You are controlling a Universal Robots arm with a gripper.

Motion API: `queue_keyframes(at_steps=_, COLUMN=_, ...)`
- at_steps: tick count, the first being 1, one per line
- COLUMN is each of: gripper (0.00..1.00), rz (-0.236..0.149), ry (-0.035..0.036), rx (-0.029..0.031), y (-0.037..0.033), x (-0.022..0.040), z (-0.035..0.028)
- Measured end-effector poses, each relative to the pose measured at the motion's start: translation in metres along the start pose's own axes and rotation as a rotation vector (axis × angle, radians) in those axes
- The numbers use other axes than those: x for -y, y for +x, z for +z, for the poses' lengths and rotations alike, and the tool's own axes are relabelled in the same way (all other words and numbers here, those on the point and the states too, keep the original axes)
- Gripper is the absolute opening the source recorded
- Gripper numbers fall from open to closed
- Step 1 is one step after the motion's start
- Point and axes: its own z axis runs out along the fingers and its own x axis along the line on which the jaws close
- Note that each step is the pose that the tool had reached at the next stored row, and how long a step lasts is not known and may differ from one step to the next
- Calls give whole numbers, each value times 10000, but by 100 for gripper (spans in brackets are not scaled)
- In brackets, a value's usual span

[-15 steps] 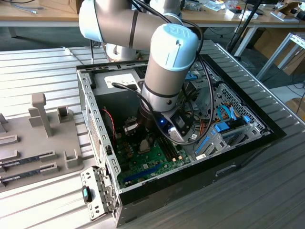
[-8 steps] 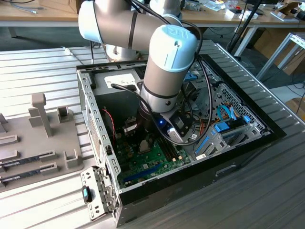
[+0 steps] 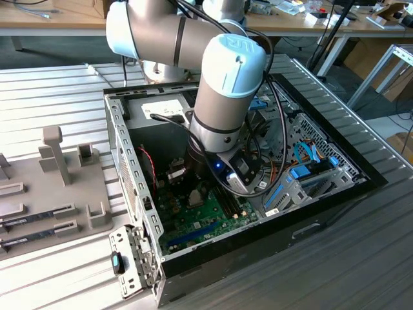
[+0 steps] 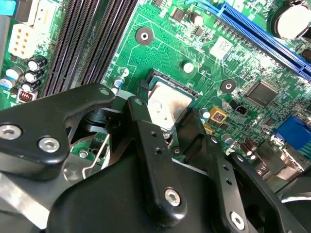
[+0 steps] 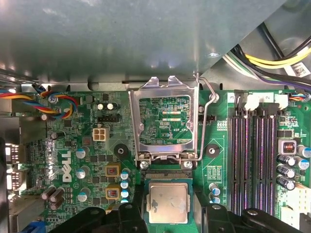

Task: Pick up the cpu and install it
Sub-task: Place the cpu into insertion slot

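The hand is down inside the computer case, pinching the cpu by two side edges, right over its socket on the green board. The chip looks light, stiff and easily hurt underneath, so edges are the place to hold.

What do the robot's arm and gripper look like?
The arm is a thick silver-grey tube with rounded pale-blue joint caps and black cables looping alongside its wrist. The gripper is matte black, built of bolted links with silver screw heads.
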Motion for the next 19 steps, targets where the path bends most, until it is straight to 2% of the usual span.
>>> queue_keyframes(at_steps=2, gripper=49, rz=0, ry=-4, rx=2, y=0, x=0, z=2)
queue_keyframes(at_steps=3, gripper=55, rz=0, ry=-3, rx=1, y=0, x=0, z=2)
queue_keyframes(at_steps=8, gripper=55, rz=0, ry=-1, rx=1, y=0, x=0, z=-1)
queue_keyframes(at_steps=9, gripper=55, rz=1, ry=-35, rx=4, y=1, x=0, z=-21)
queue_keyframes(at_steps=11, gripper=55, rz=-1, ry=-50, rx=0, y=2, x=4, z=-69)
queue_keyframes(at_steps=19, gripper=55, rz=-12, ry=-48, rx=0, y=2, x=16, z=-69)
